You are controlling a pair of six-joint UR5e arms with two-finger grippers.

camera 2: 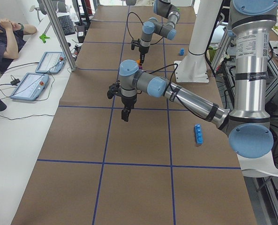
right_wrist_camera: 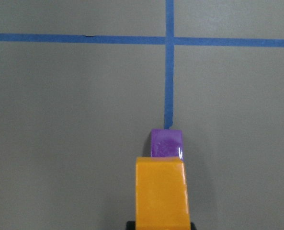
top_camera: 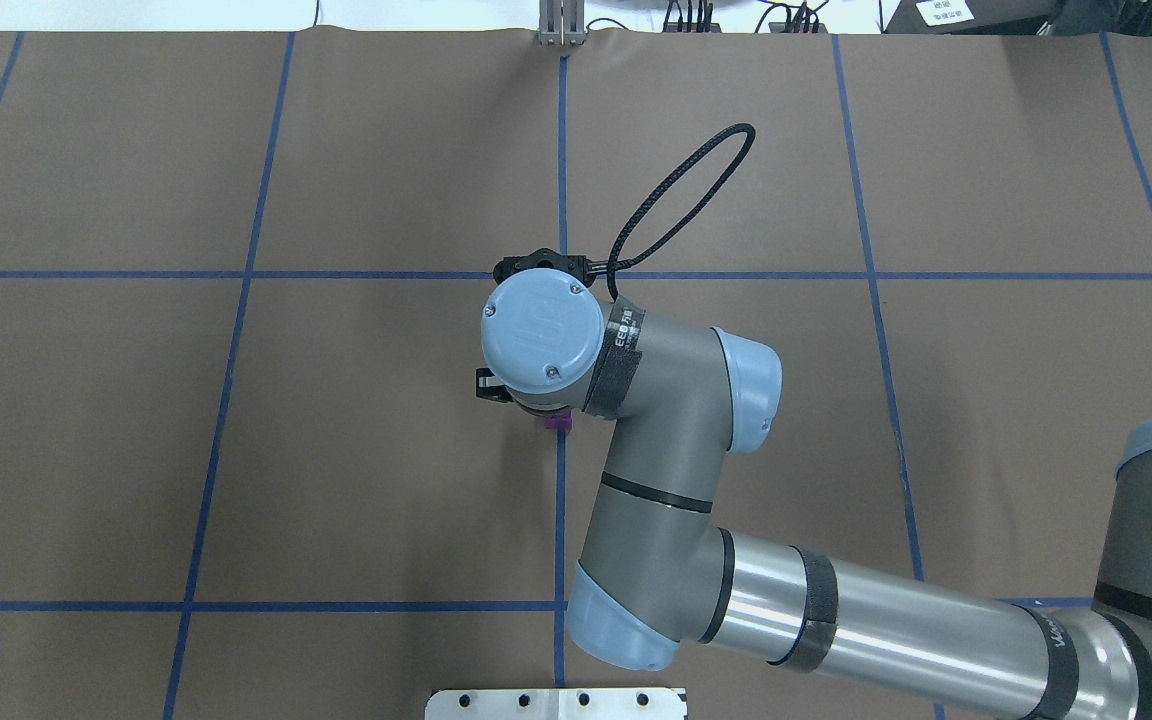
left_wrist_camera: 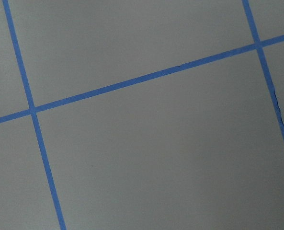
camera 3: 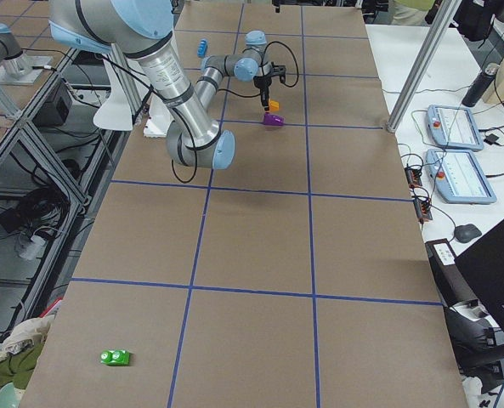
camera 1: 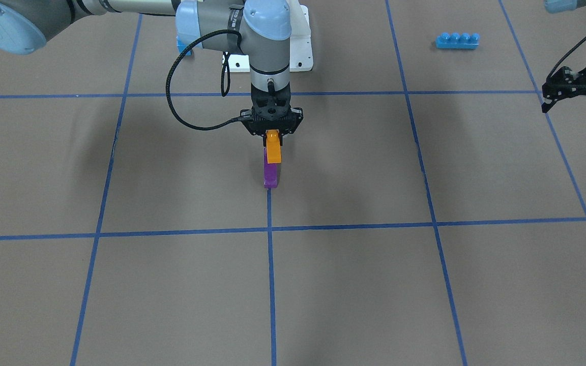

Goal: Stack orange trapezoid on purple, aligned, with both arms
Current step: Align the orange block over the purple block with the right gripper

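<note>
My right gripper (camera 1: 272, 134) is shut on the orange trapezoid (camera 1: 273, 147) and holds it just above the purple brick (camera 1: 270, 175), which stands on the table at the end of a blue tape line. In the right wrist view the orange trapezoid (right_wrist_camera: 161, 191) covers most of the purple brick (right_wrist_camera: 166, 143); I cannot tell whether they touch. From overhead the wrist hides the orange one and only a sliver of the purple brick (top_camera: 559, 423) shows. My left gripper (camera 1: 573, 104) is open and empty, far off to the side above the table.
A long blue four-stud brick (camera 1: 457, 40) lies near the robot's base side. A small blue brick (camera 2: 181, 50) sits by the white arm mount (camera 1: 300, 51). A green brick (camera 3: 116, 358) lies at the table's right end. Blue tape lines grid the brown table.
</note>
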